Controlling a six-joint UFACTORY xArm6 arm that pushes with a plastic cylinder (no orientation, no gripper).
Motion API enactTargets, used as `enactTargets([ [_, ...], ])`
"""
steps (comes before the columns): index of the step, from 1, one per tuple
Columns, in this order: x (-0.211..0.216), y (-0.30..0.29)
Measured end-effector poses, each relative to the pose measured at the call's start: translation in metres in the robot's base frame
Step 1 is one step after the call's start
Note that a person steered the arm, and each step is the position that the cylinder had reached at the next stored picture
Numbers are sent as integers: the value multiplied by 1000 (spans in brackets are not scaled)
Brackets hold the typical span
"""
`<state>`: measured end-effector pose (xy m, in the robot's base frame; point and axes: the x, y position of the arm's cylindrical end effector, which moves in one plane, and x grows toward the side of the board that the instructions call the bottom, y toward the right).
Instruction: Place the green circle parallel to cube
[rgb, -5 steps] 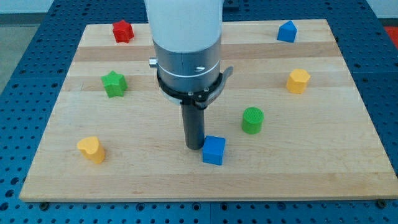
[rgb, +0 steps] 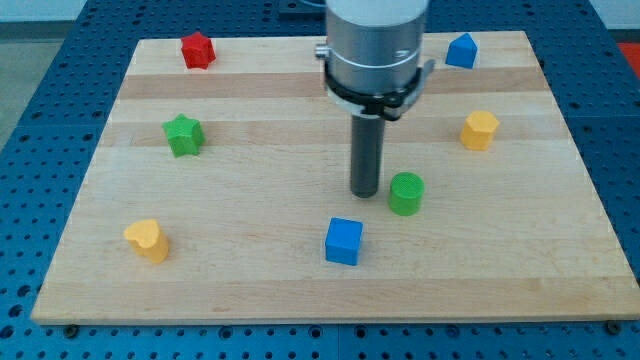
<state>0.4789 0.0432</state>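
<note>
The green circle (rgb: 406, 193) is a short green cylinder right of the board's middle. The blue cube (rgb: 343, 241) lies below it and to its left, toward the view's bottom. My tip (rgb: 364, 192) rests on the board just left of the green circle, with a thin gap between them, and above the blue cube.
A red star (rgb: 198, 49) lies at the top left, a green star (rgb: 184, 134) at the left, a yellow block (rgb: 147, 240) at the bottom left, a yellow hexagon block (rgb: 479, 130) at the right, and a blue block (rgb: 461, 50) at the top right. The board's edge (rgb: 320, 318) runs along the bottom.
My tip has moved up and to the right, from beside the blue cube's upper left to just left of the green circle. No block has moved.
</note>
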Motion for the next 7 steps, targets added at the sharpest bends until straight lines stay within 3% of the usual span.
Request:
enactTargets([
  [4, 12, 84],
  [7, 47, 102],
])
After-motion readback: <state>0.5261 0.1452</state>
